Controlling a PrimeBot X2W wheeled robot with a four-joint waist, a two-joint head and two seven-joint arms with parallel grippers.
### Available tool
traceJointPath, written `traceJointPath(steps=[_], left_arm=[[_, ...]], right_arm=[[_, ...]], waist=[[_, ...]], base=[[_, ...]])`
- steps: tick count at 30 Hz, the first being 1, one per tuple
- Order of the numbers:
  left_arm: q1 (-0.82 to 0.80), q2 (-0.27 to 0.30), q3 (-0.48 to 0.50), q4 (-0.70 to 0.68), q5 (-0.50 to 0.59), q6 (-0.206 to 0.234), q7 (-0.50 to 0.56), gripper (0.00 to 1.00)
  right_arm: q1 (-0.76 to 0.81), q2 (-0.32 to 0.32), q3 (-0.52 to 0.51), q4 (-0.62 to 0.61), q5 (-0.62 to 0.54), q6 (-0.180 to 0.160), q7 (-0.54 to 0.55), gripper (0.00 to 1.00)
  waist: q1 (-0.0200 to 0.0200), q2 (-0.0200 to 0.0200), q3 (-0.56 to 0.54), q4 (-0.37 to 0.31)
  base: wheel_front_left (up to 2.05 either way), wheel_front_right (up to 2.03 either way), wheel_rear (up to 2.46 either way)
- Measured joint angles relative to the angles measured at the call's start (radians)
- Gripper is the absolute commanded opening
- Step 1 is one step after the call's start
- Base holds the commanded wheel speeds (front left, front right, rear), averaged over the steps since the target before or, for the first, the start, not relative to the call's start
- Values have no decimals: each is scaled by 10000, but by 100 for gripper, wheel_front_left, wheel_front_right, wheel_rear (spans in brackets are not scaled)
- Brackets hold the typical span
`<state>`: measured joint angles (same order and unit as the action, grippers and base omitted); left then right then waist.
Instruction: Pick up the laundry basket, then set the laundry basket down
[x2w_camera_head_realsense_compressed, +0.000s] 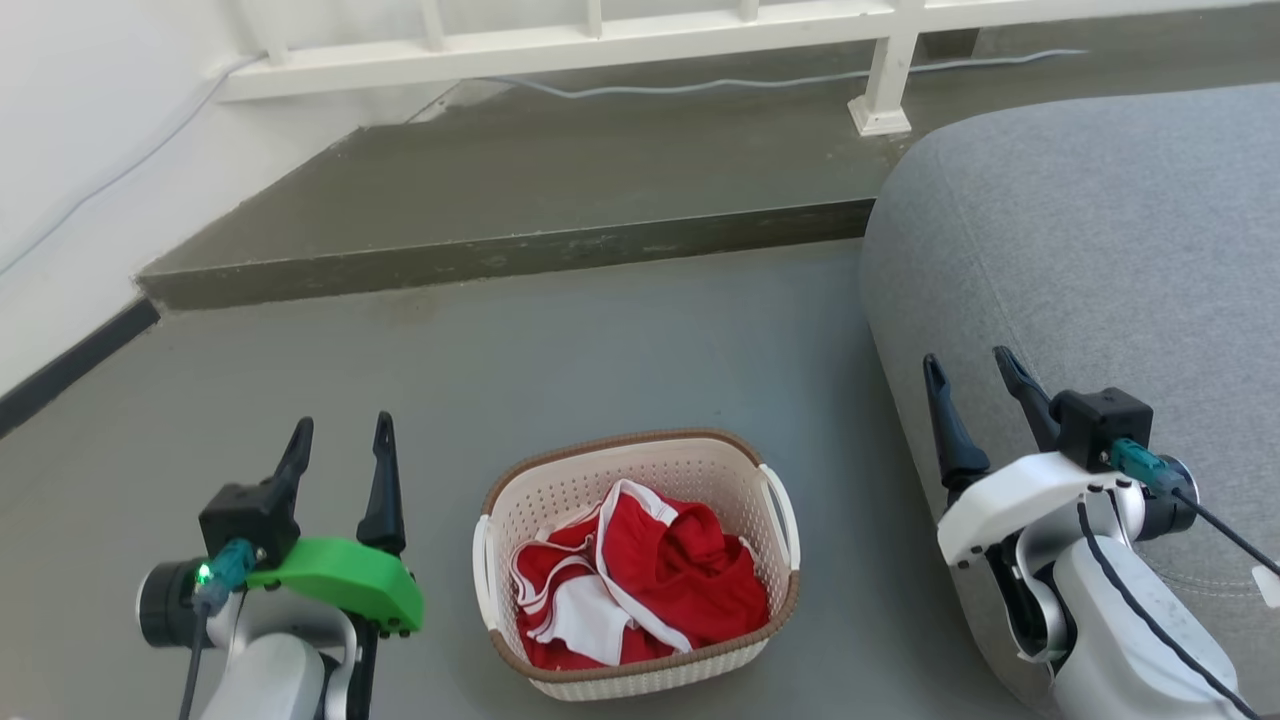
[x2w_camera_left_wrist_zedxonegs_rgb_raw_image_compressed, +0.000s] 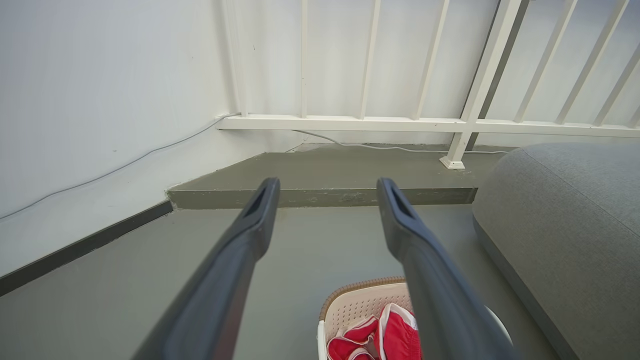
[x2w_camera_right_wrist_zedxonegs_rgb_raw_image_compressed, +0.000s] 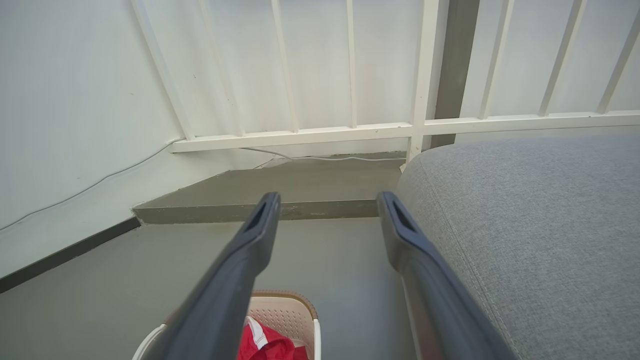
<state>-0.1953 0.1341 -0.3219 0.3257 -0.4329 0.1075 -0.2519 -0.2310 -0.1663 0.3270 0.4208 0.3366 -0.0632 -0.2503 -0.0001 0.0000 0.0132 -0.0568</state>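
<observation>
Left gripper (x2w_camera_head_realsense_compressed: 341, 424) and right gripper (x2w_camera_head_realsense_compressed: 968, 360), their long dark fingers spread apart, are held with nothing between them. On the grey floor (x2w_camera_head_realsense_compressed: 600, 340), beside a large grey fabric cushion (x2w_camera_head_realsense_compressed: 1100, 250), the small cream-white perforated plastic laundry basket (x2w_camera_head_realsense_compressed: 600, 490) is set between both grippers, touched by neither, with red-and-white clothes (x2w_camera_head_realsense_compressed: 680, 580) heaped inside.

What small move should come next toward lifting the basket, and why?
Probably lower both arms and bring them inward toward the white side handles. The laundry basket sits on the floor between the left gripper and the right gripper, both open, empty and apart from it, with the right one close by the grey sofa.
</observation>
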Motion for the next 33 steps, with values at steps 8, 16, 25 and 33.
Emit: traceJointPath(steps=[8, 16, 25, 33], left_arm=[[762, -165, 205, -704, 270, 84, -2, 100], [1326, -167, 372, -1225, 453, 86, -2, 100], [1822, -219, 575, -1639, 709, 119, -2, 100], [2155, -242, 612, -1801, 876, 119, -2, 100]], right_arm=[[556, -2, -75, -612, -238, -109, 0, 100], [1096, -12, -132, -934, -297, -194, 0, 100], [1436, -104, -228, -1260, -324, -286, 0, 100], [1684, -178, -276, -1457, -383, -357, 0, 100]], waist=[[0, 0, -219, -100], [0, 0, -304, -137], [0, 0, -350, -94], [0, 0, -366, -45]], base=[[0, 0, 0], [0, 0, 0], [0, 0, 0], [0, 0, 0]])
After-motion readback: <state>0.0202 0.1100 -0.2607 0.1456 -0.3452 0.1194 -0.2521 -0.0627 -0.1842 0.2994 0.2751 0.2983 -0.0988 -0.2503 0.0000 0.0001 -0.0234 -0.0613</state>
